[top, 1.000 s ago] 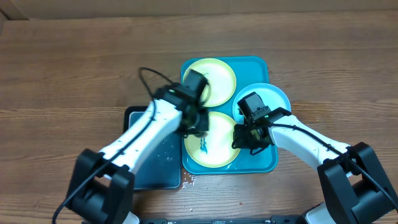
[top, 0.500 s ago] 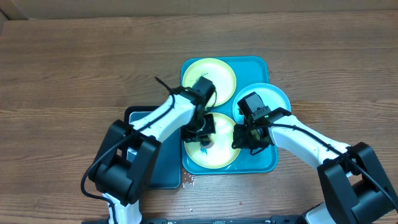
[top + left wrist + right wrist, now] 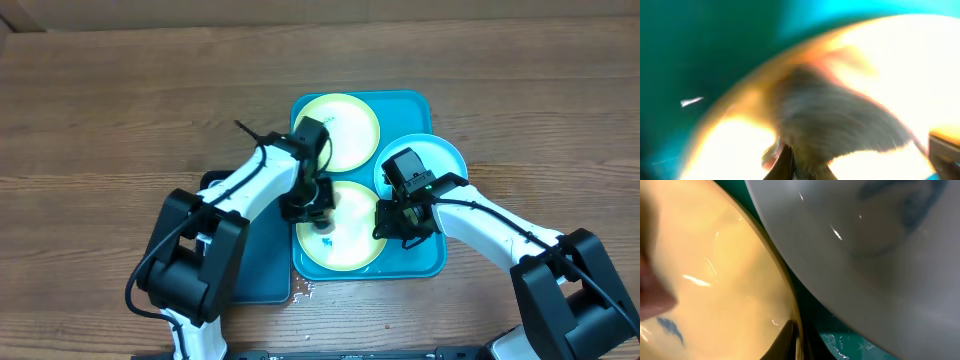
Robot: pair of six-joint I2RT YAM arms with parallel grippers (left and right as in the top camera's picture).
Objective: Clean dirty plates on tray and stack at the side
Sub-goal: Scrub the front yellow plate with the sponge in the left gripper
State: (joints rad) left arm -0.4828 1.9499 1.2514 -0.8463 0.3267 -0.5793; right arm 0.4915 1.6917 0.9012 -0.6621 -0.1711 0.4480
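Note:
The turquoise tray holds two yellow-green plates: a far one and a near one. A pale blue plate overlaps the tray's right rim and bears a blue smear. My left gripper is shut on a grey-brown wiping pad, blurred, pressed on the near plate's upper left. A small blue smear shows on that plate, also in the right wrist view. My right gripper is shut on the near plate's right rim.
A smaller dark tray with wet patches lies left of the turquoise tray, under my left arm. Water drops lie on the table at the tray's front left corner. Brown wood tabletop surrounds everything.
My left gripper swept with the pad across the near plate, toward its middle and back to its upper left. The blue smear looks smaller. The right gripper has not moved.

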